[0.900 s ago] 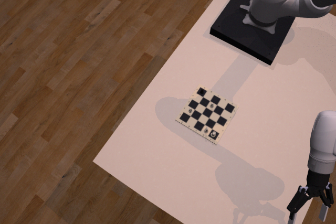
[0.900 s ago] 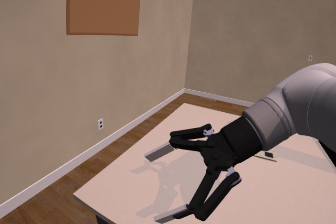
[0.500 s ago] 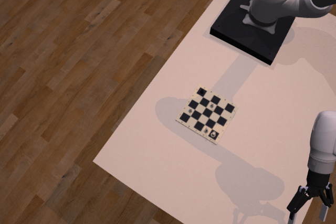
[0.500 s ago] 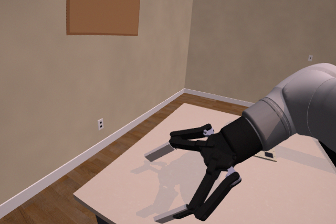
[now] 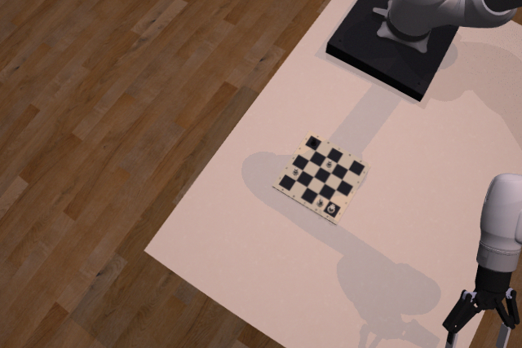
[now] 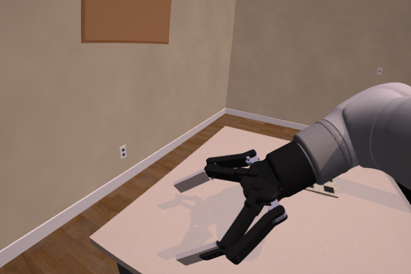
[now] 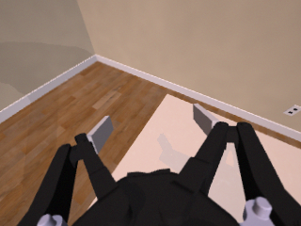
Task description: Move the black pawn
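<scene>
Overhead, a pale pinkish matte surface (image 5: 261,276) stands on a floor (image 5: 84,83) of brown wood planks with visible grain and staggered joints. The exterior view shows plain beige walls meeting in a corner, a white baseboard along their foot, a flat orange-brown panel (image 6: 126,4) hung high on the left wall and a white outlet plate (image 6: 122,151) low down. A small square chessboard (image 5: 320,176) with cream and black checks and a cream border lies flat near the middle of the surface. The black pawn (image 5: 313,141) stands on the board's far corner square, toward the robot's black square base block (image 5: 370,49). Four pale pieces occupy other squares; their kinds are too small to tell. The glossy white arm ends in the tool (image 5: 475,337), black jointed links with flat grey rectangular pads (image 6: 194,180), spread wide with nothing between them, hanging over the near edge of the surface, well apart from the board.
</scene>
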`<state>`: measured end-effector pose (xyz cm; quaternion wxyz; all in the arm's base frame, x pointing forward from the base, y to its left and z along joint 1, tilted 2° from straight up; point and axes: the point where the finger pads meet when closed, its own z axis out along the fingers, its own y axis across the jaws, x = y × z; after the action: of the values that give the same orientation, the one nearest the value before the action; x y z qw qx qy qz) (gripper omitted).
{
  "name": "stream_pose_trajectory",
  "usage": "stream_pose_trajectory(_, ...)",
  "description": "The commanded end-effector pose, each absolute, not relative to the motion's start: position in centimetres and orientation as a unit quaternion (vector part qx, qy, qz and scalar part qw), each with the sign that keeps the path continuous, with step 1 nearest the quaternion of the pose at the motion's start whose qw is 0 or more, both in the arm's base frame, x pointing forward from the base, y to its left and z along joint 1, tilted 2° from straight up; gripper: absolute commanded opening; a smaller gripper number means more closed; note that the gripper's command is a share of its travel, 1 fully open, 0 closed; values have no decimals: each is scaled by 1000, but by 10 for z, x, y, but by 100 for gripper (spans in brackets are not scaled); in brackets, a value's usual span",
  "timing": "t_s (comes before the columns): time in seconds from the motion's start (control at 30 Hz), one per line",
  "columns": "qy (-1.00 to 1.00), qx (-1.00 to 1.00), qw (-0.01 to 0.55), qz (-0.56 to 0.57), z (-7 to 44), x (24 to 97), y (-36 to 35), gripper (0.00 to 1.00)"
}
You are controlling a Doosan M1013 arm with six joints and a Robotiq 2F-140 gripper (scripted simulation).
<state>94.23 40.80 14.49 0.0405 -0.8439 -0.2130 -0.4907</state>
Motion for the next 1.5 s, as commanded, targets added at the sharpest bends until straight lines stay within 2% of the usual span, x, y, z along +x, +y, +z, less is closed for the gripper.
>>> stream_pose_trajectory(0.0,-139,-840,45,-523,158,963,398,100)
stream_pose_trajectory(0.3,-68,-833,44,-547,166,978,378,100)
stream_pose_trajectory(0.63,67,-814,22,-576,171,994,325,100)
stream_pose_trajectory(0.67,116,-805,8,-581,168,995,301,100)
stream_pose_trajectory(0.77,116,-805,8,-581,168,995,301,100)
stream_pose_trajectory(0.8,167,-795,-10,-583,164,991,275,100)
stream_pose_trajectory(0.87,167,-795,-10,-583,164,991,275,100)
stream_pose_trajectory(0.9,219,-783,-31,-581,156,984,248,100)
stream_pose_trajectory(0.97,219,-783,-31,-581,156,984,248,100)
stream_pose_trajectory(1.0,269,-770,-56,-576,147,972,220,100)
stream_pose_trajectory(1.07,269,-770,-56,-576,147,972,220,100)
stream_pose_trajectory(1.1,317,-756,-84,-566,136,955,194,100)
stream_pose_trajectory(1.17,317,-756,-84,-566,136,955,194,100)
stream_pose_trajectory(1.2,363,-742,-113,-553,123,934,169,100)
stream_pose_trajectory(1.33,363,-742,-113,-553,123,934,169,100)
stream_pose_trajectory(1.43,444,-711,-177,-516,96,883,130,100)
stream_pose_trajectory(1.47,444,-711,-177,-516,96,883,130,100)
